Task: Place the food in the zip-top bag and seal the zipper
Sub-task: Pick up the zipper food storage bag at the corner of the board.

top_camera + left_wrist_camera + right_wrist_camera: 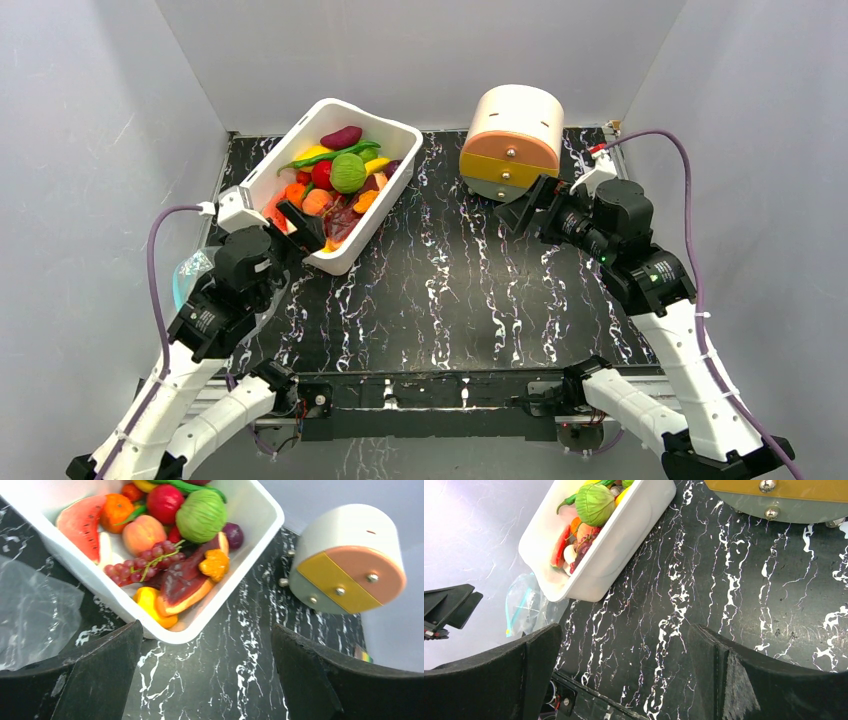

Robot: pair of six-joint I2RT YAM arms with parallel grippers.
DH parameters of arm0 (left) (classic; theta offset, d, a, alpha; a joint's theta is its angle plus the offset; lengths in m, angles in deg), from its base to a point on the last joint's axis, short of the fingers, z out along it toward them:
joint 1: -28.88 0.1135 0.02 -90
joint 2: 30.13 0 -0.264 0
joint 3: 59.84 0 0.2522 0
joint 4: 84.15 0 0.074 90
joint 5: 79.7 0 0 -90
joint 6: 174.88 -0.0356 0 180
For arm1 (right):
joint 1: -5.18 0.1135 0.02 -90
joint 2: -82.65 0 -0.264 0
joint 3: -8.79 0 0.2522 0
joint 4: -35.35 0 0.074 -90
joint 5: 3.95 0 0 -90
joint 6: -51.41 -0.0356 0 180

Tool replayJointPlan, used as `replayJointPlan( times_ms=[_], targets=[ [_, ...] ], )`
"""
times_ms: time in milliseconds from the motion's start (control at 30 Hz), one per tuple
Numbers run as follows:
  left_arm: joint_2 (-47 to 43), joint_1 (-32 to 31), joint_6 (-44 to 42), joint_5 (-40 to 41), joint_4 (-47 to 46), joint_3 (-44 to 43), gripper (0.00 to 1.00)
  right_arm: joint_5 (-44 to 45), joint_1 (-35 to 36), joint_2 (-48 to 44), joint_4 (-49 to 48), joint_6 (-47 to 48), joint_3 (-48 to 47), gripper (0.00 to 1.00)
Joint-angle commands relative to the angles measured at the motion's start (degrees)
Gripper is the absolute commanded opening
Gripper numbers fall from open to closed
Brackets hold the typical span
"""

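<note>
1. Left jaws: spread wide with nothing in them, hanging right at the near end of the white bin [220,612].
2. Right jaws: same deal, wide and empty, over bare bench just in front of a round white drum [512,130] with a yellow-and-peach face.
3. The food is all sitting in the bin: cabbage [200,515], grapes [145,562], peach [144,534], orange [116,511], plus a watermelon slice [82,522] and other bits piled up together.
4. The zip-top bag [536,612] lies crumpled on the bench, just beside the bin's near-left end, close to the left arm. Looks empty to me. The zipper [520,611] shows as a thin teal line; can't tell whether it's pressed shut or open.
5. So progress-wise I'd call it basically zero: nothing bagged, nothing gripped. Opening the mouth, loading every piece and sealing are all left.
6. Bench [450,290] is black marble-look with white veins, and plain grey-white walls [400,50] box it in on three sides.
</note>
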Motion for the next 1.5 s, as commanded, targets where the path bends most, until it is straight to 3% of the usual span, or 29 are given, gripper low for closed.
replayJointPlan(
  times_ms=[0,233,267,367,433,667,833,1067,1467],
  targets=[
    [1.83,0.26,7.05,12.25,5.06,-0.35,0.98,0.02,-0.32,-0.22,-3.59,0.14,-1.10,0.98],
    [6.42,0.29,27.97,27.04,21.95,-1.94,0.97,0.08,-0.34,-0.01,-3.69,0.25,-0.65,0.98],
    [7.06,0.26,30.41,28.07,23.52,-1.72,0.91,-0.01,-0.31,0.00,-3.74,0.25,-0.55,0.98],
    [9.36,0.33,33.60,29.84,26.70,-0.72,0.60,-0.11,-0.33,-0.28,-3.72,0.17,-0.22,0.98],
    [11.74,0.36,37.55,29.50,30.28,-0.99,0.49,0.19,-0.30,-0.34,-3.49,0.25,-0.10,0.98],
    [13.77,1.24,51.31,28.08,36.52,0.95,0.51,0.50,-0.30,-0.30,-2.71,0.34,-0.25,0.98],
    [11.84,7.81,45.01,20.52,28.39,5.14,0.50,1.09,-0.31,-0.68,-1.90,0.81,-0.45,0.98],
    [14.77,23.65,43.38,10.01,27.33,7.47,0.54,0.59,-0.30,-0.94,-1.43,1.01,-0.87,0.98],
    [15.53,30.25,52.50,1.26,28.85,11.05,0.57,0.60,-0.30,-0.73,-0.46,0.78,-2.56,0.98]
  ],
)
